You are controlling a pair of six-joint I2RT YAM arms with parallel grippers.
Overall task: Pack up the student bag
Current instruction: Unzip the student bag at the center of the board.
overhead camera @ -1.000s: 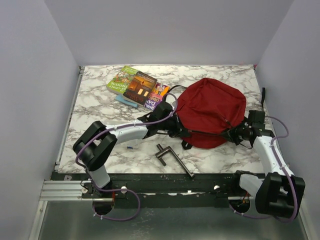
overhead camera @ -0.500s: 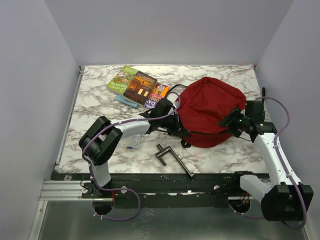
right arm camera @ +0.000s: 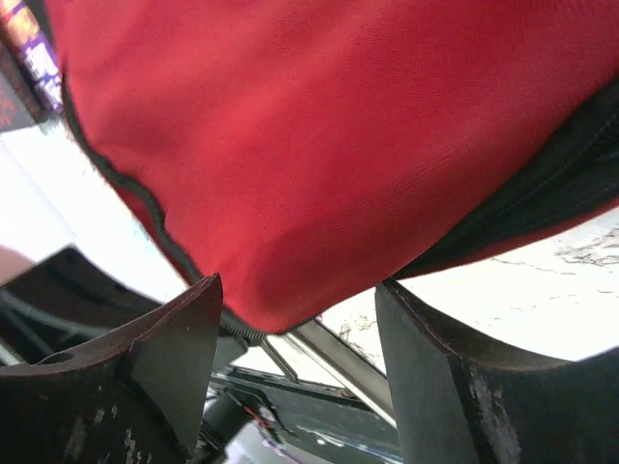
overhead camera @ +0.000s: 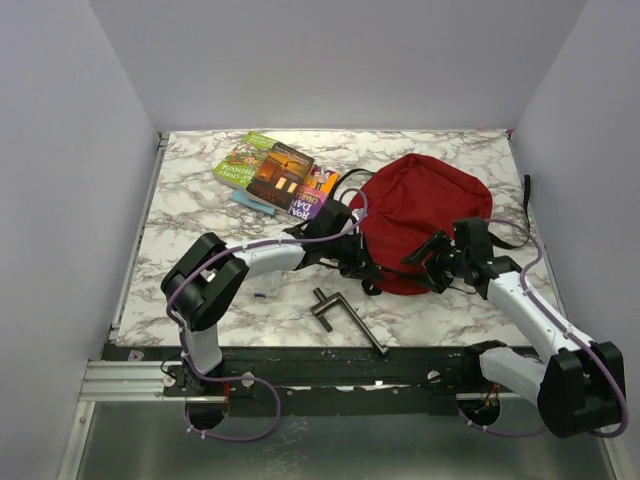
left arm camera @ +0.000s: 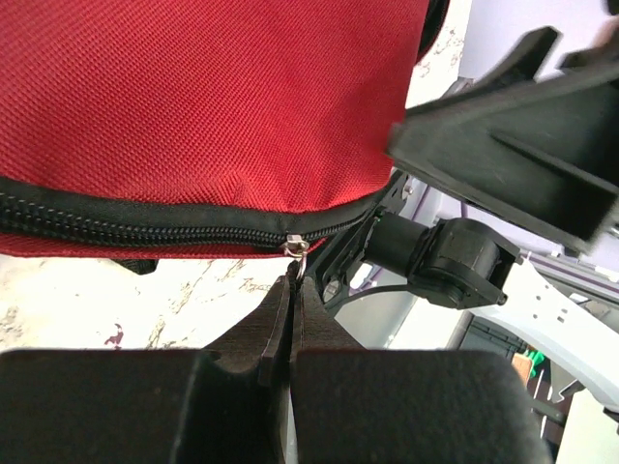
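Top external view shows us the student bag point(overhead camera: 425, 205) slumped on the right half of the marble table point(overhead camera: 190, 220), with both arms reaching in at its near edge. The left gripper point(overhead camera: 366, 267) is tucked against the bag's near-left side and the right gripper point(overhead camera: 428, 258) comes in just beside it from the right. Over on the left wrist cam we get the good stuff: the left gripper point(left arm camera: 293, 286) has its fingers pressed tight together, pinching the little metal zipper pull point(left arm camera: 296, 248) that hangs off the black zipper point(left arm camera: 145, 230), which looks closed along the stretch we can see. The right wrist cam is mostly red fabric, and there the right gripper point(right arm camera: 295, 324) is spread wide, with a low fold of the bag dipping into the gap between its fingers point(right arm camera: 174, 343); we honestly can't tell if either finger touches the cloth. Back left of the bag there's a loose stack of books point(overhead camera: 277, 176), and a dark metal handle-shaped tool point(overhead camera: 345, 315) lies near the front edge between the arms.
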